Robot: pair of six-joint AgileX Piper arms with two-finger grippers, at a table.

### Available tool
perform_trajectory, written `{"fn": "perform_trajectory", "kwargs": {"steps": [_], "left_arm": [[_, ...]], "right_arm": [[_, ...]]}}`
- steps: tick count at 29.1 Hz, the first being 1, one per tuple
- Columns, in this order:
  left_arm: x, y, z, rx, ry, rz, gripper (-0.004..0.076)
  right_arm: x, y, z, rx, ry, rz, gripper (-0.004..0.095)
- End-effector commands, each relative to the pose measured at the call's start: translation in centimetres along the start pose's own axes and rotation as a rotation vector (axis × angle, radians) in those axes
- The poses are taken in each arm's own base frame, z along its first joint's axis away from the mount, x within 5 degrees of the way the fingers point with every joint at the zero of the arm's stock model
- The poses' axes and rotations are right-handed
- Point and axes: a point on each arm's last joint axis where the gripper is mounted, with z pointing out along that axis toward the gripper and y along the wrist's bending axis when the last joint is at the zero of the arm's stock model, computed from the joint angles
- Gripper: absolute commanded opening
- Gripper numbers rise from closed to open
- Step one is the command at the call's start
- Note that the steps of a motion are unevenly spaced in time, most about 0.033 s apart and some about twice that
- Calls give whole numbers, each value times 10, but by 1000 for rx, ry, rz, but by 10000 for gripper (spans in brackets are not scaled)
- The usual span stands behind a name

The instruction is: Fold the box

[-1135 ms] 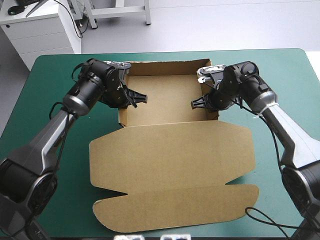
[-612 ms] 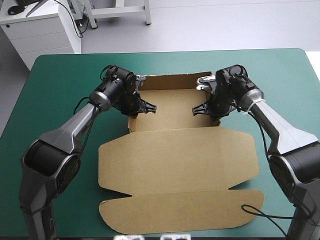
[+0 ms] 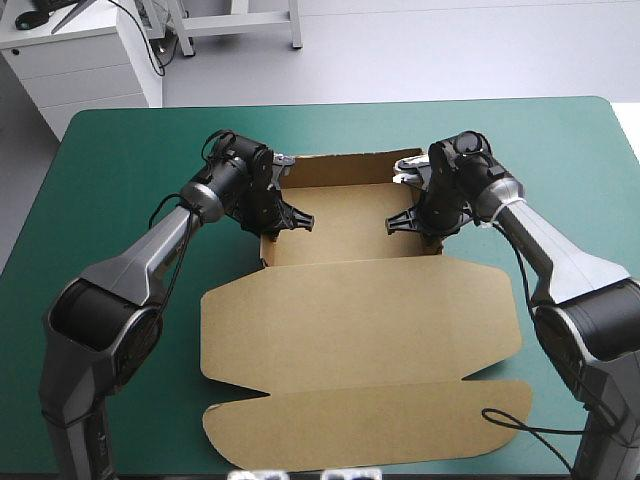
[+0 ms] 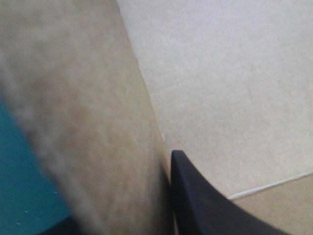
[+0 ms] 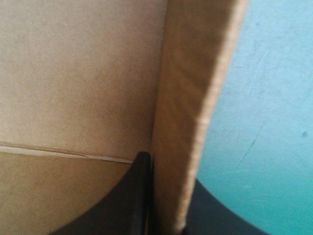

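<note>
Nearest me, the lid's end flap (image 3: 370, 420) lies flat by the table's near edge. The wide lid (image 3: 360, 320) is spread flat just beyond it.

The teal-green cover (image 3: 120, 150) shows bare on both sides of the board and along the far edge.

The box (image 3: 345, 215) sits mid-table, toward the far side. It is an open tray with its far wall (image 3: 340, 168) and both side walls raised.

My left arm reaches in from the near left, elbow bent, wrist turned inward over the tray's left side. My left gripper (image 3: 283, 213) is opening around the left wall (image 4: 98, 122). One black finger (image 4: 205, 205) lies inside against the board, and the other is mostly hidden behind the wall.

My right arm mirrors it from the near right. My right gripper (image 3: 410, 220) is clamped on the right wall (image 5: 188, 122), with one finger (image 5: 132, 196) inside the tray and the other (image 5: 215, 210) outside over the cover. The two grippers face each other across the tray floor, well apart.

Beyond the far left corner stands a white cabinet (image 3: 80, 60) on pale floor (image 3: 450, 45).
</note>
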Motion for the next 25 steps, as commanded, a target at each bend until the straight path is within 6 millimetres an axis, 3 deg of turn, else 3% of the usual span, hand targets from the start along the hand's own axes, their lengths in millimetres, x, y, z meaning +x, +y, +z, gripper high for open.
{"fn": "perform_trajectory", "kwargs": {"steps": [1,4,9,13,18,20,22,23,24,25], "left_arm": [[4,0,-35,12,-40,19,392],[4,1,-35,9,-40,12,530],[3,1,-37,12,-51,-34,548],[-3,0,-49,21,-97,-34,548],[-15,-1,-87,48,-233,-31,544],[-18,-1,-112,70,-312,-34,480],[-17,-1,-136,87,-384,-36,304],[-14,0,-152,95,-427,-37,137],[-10,1,-165,102,-460,-38,18],[-5,3,-178,104,-491,-32,1]], "right_arm": [[-4,-4,-29,6,-109,-22,245],[-5,-3,-29,-1,-120,-20,408],[-6,-3,-30,-9,-136,-13,626],[-14,-2,-40,-17,-207,1,663],[-27,-2,-79,-18,-312,7,663],[-28,-4,-96,-7,-333,6,663],[-27,-6,-105,11,-328,4,663],[-26,-7,-112,18,-346,6,663],[-25,-7,-115,20,-354,6,663],[-24,-7,-117,19,-359,6,663]]}}
